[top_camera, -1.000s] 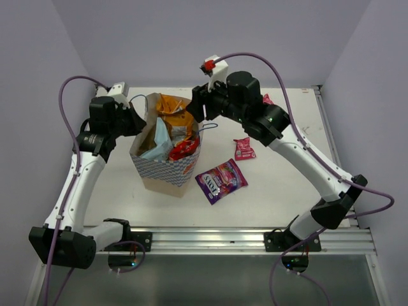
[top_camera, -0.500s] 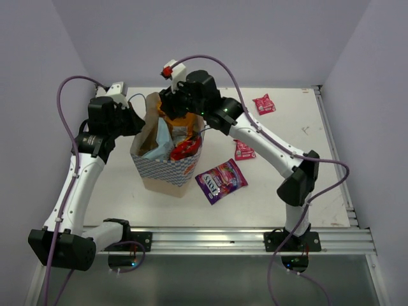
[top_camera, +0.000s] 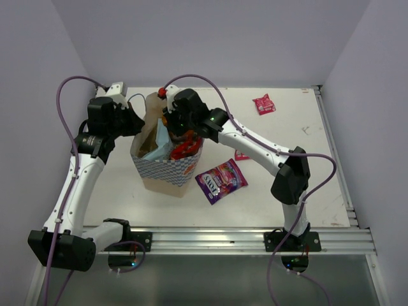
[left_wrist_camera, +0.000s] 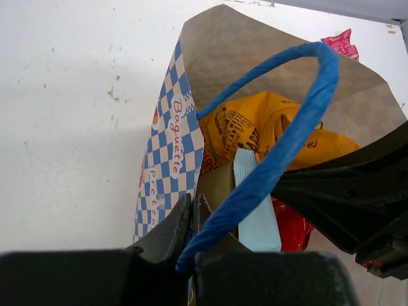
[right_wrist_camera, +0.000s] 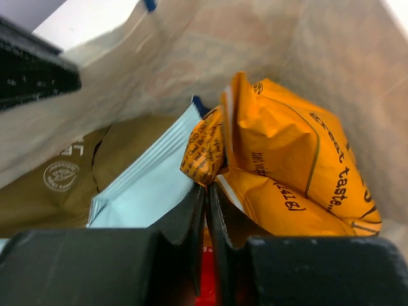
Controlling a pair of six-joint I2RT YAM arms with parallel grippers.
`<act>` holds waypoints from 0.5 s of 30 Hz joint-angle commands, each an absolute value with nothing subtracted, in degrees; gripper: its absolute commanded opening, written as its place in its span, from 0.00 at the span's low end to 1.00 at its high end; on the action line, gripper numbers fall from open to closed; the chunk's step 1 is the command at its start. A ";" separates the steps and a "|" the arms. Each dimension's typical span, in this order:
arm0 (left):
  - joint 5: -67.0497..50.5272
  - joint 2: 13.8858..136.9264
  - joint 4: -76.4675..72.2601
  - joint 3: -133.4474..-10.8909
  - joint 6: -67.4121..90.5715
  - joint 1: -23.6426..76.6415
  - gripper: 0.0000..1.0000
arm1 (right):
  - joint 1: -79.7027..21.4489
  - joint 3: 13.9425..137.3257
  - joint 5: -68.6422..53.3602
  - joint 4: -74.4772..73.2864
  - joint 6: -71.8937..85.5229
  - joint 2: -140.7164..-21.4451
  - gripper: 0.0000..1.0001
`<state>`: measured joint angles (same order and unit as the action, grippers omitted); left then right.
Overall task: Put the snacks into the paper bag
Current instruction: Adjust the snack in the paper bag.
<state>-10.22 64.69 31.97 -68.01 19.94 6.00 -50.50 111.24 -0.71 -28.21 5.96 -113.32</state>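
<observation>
The paper bag stands upright toward the left of the worktop, mouth open, holding an orange chip bag, a light-blue bag and a red packet. The left gripper is clamped on the bag's rim beside its blue cord handle. The right gripper reaches into the mouth, fingers nearly together against the orange chip bag's edge; a grip cannot be confirmed. A purple pack lies right of the bag; a pink pack lies near the far right corner.
</observation>
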 commanded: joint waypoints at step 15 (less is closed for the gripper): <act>-9.76 61.61 27.86 -68.03 19.07 5.54 0.00 | -55.55 108.99 -12.48 -35.42 17.05 -109.43 0.00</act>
